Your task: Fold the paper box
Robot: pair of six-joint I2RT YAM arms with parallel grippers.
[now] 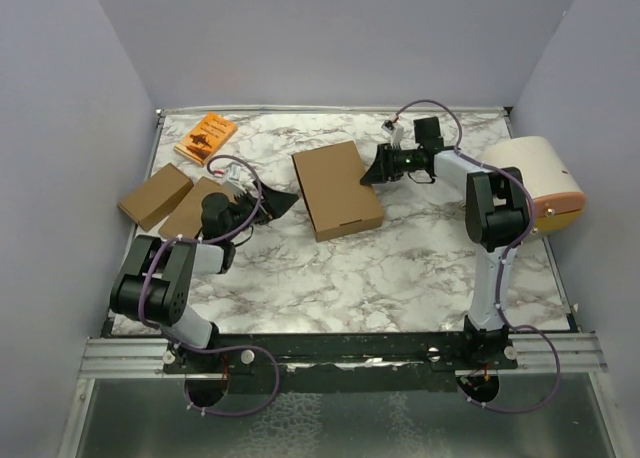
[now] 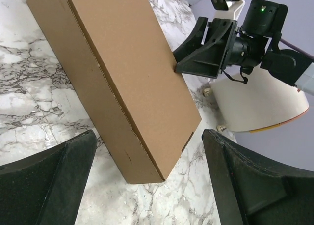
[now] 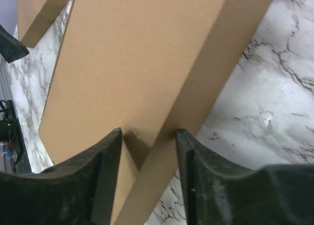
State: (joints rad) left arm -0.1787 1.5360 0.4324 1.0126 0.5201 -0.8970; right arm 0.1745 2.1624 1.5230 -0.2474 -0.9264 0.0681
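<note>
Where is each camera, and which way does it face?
Top external: above and behind the bases, looking down on the table; both arms show.
Left wrist: on the left arm, facing the paper box; own jaws low in frame.
Right wrist: on the right arm, facing the box's corner; own jaws straddle it.
Shared: all show the box.

**What is on the table**

The table (image 1: 400, 268) has a white and grey marble top. The paper box (image 1: 337, 189) lies flat near the middle. Far left of it lies an orange book (image 1: 206, 137). Two small brown boxes (image 1: 155, 195) sit left of it. A cream round thing (image 1: 535, 173) stands to its right.
</note>
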